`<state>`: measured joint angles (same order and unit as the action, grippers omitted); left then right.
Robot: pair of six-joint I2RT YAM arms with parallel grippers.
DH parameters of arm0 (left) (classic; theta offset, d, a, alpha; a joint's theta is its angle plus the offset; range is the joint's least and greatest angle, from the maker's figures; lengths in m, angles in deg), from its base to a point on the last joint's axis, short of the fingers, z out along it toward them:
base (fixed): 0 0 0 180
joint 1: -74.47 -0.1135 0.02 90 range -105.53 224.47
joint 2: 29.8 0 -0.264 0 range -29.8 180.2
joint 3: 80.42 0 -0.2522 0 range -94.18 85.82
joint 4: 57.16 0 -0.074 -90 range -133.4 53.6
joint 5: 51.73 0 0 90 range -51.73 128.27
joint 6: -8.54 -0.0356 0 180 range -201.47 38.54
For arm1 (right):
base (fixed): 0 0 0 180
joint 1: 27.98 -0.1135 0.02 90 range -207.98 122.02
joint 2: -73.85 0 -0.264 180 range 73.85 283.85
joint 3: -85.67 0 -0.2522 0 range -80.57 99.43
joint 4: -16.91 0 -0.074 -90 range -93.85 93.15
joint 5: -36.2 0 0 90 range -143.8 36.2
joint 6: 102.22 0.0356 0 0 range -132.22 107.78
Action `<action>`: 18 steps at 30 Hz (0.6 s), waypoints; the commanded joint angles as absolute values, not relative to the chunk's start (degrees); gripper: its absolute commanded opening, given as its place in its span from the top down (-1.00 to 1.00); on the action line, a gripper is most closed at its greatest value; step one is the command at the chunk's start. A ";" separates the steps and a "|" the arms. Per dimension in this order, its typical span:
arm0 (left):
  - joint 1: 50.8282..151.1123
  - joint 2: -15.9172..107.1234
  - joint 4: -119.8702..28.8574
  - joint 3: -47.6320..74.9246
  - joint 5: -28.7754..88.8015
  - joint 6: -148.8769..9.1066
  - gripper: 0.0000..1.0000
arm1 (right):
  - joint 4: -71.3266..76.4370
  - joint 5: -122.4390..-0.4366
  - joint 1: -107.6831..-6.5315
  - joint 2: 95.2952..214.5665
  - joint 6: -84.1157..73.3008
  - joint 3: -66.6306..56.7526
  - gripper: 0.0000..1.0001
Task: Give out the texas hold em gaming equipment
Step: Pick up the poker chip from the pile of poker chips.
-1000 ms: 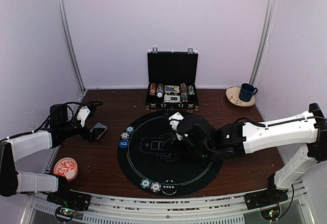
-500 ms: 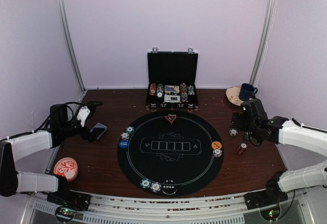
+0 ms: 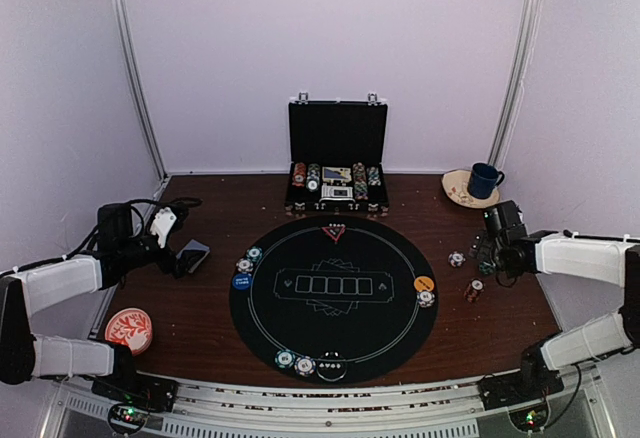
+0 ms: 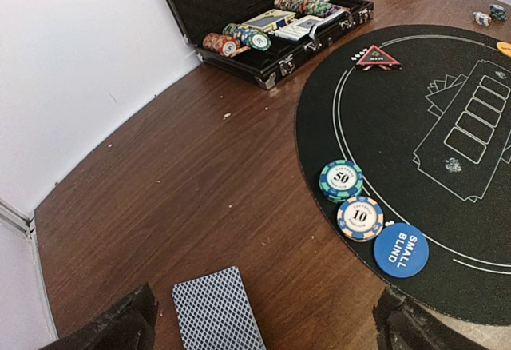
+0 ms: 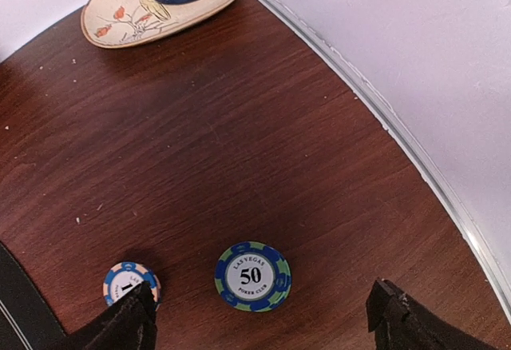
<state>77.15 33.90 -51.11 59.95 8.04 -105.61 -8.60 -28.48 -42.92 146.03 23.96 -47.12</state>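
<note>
Swinging clear of the felt mat [image 3: 262,303] it was reaching across a second ago, the right arm now sits near the table's right edge. The right gripper [image 5: 263,322] is spread wide over bare wood, and a teal-and-blue "50" chip [image 5: 252,276] lies between the fingers, touched by neither. A smaller pale striped chip [image 5: 132,284] lies just beside the left finger.

The left gripper [image 4: 267,322] has not stirred. Its jaws are wide, low over the grey-blue-backed cards [image 4: 217,312], which lie on the wood just off the mat's left side.

On the mat's rim:
- far: the red triangle marker [image 4: 378,57]
- left: the blue small-blind disc [image 4: 401,249], with a "10" chip [image 4: 360,217] and a "50" chip [image 4: 342,179] next to it
- right: the orange disc [image 3: 424,283] and a white chip [image 3: 427,298]
- near: two chips [image 3: 294,362] and a dark disc [image 3: 331,369]

Behind the mat stands the open black briefcase [image 3: 337,133], and the red-and-white dish [image 3: 129,328] sits at the near left.
</note>
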 commanded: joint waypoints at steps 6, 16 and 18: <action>77.24 33.41 -53.45 60.08 7.22 -106.15 -0.96 | -4.04 -31.79 -39.86 151.38 24.78 -46.53 -0.78; 77.28 33.79 -53.60 60.06 7.32 -106.15 -0.96 | -1.36 -33.25 -39.36 158.27 25.07 -44.57 -0.64; 77.27 33.83 -53.67 60.06 7.24 -106.23 -0.96 | -1.13 -32.78 -39.27 158.11 25.07 -44.81 -0.62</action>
